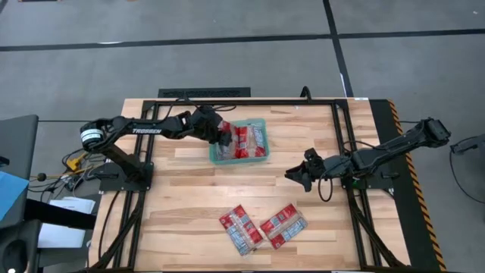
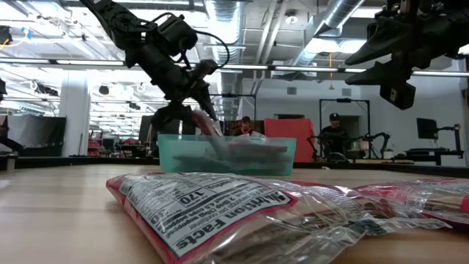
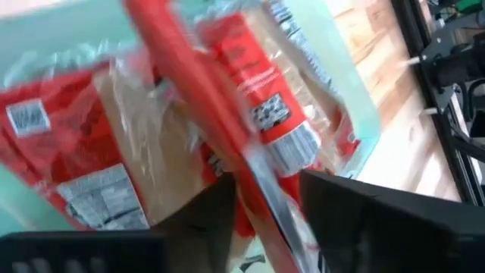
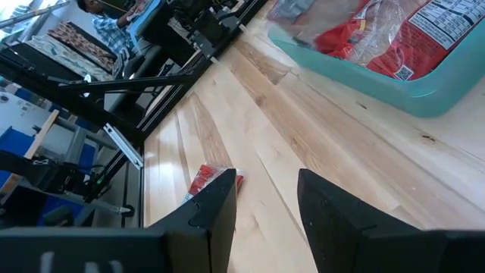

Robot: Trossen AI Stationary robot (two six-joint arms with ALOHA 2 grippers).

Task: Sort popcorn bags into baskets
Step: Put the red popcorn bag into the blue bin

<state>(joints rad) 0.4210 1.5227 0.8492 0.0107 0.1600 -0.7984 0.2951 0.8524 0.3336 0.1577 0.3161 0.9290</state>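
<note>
The teal basket [image 1: 239, 160] stands on the table's far middle with several red popcorn bags [image 1: 244, 140] in it. My left gripper [image 1: 225, 137] hangs over the basket's left part, its fingers apart on either side of one bag's red edge [image 3: 261, 178]. That bag [image 2: 207, 126] slants down from the gripper into the basket [image 2: 227, 155]. My right gripper [image 1: 296, 176] hovers open over bare wood to the right of the basket, nothing between its fingers [image 4: 265, 199]. Two more bags [image 1: 241, 227] [image 1: 283, 225] lie flat near the table's front edge. My left gripper has a bag's long red sealed edge [image 3: 261, 178] running between its two fingers, which come slanting down from the table's left. The gap is wider than the edge, and I cannot tell whether a finger touches it. The bag's lower end lies on the other bags in the basket.
Black frame rails [image 1: 345, 144] run along the table's sides and far edge. Bare wood lies between the basket and the two front bags. In the low view one front bag [image 2: 242, 213] fills the foreground. People sit at desks in the room behind [image 2: 333, 136].
</note>
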